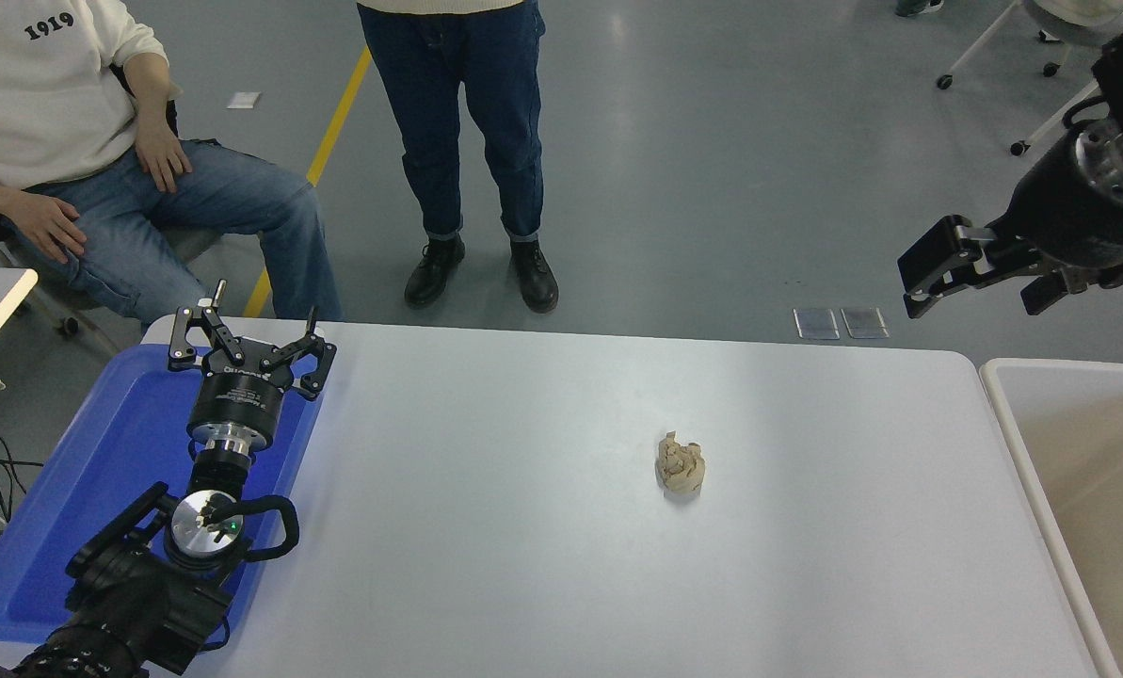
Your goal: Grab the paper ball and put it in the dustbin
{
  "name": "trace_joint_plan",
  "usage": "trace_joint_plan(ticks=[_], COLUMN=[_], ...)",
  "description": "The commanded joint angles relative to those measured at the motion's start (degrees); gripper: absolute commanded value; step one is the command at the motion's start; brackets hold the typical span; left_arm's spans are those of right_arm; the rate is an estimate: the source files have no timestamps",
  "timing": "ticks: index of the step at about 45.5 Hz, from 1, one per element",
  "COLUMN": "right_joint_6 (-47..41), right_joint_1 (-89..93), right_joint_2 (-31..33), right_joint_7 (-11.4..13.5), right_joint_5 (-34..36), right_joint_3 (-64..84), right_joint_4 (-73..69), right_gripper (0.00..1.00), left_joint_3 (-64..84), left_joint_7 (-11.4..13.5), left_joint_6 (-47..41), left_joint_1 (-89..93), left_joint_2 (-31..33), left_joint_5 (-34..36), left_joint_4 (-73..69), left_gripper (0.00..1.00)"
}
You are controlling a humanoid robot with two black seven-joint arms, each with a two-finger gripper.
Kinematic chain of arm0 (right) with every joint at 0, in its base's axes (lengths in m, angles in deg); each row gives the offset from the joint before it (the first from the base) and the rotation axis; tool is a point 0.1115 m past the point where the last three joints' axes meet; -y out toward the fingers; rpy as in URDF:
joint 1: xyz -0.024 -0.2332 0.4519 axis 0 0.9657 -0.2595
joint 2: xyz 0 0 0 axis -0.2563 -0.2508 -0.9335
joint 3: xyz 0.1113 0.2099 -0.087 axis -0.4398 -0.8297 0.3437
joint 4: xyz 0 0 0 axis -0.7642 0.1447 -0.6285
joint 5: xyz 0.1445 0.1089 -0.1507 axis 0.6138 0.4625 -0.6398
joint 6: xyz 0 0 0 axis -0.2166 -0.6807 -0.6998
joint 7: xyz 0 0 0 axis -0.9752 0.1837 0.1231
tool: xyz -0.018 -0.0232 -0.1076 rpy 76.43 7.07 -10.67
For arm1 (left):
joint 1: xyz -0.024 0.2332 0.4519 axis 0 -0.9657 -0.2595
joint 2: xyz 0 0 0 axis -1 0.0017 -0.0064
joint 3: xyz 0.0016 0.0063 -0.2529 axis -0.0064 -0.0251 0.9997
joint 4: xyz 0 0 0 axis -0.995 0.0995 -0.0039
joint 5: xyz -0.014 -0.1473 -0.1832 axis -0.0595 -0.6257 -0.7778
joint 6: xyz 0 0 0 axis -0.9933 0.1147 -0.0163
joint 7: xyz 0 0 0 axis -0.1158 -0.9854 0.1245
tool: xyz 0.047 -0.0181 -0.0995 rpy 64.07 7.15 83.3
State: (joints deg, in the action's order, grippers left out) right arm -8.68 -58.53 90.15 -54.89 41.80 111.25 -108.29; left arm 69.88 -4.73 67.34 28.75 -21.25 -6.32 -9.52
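Observation:
The paper ball [680, 464] is a small tan creased wad lying on the white table [542, 527], right of centre. The dustbin [1050, 527] is a cream bin with a thick white rim at the table's right edge, partly cut off by the picture. My right gripper [928, 278] hangs high at the upper right, over the floor beyond the table, far above and right of the ball; its fingers look spread and hold nothing. My left gripper [248, 341] is parked open over the blue tray at the lower left.
A shallow blue tray [62, 527] lies on the table's left end under the left arm. One person sits at the far left [100, 169] and another stands behind the table [472, 151]. A chair base shows at the top right.

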Motion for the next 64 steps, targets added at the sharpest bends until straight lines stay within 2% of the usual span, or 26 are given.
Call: trace_joint_plan(ticks=[1,64], right_joint_6=[0.0,0.0], right_joint_1=[0.3,0.0], right_joint_2=[-0.1,0.0], right_joint_7=[0.0,0.0], right_joint_5=[0.0,0.0], right_joint_3=[-0.1,-0.1], right_joint_4=[0.1,0.1], right_gripper=[1.00,1.00], left_joint_3=[0.0,0.0], left_joint_7=[0.0,0.0], left_joint_6=[-0.1,-0.1], left_joint_1=[0.0,0.0], left_joint_2=[0.0,0.0], left_joint_5=[0.0,0.0], left_joint_4=[0.0,0.1], left_gripper=[1.00,1.00])
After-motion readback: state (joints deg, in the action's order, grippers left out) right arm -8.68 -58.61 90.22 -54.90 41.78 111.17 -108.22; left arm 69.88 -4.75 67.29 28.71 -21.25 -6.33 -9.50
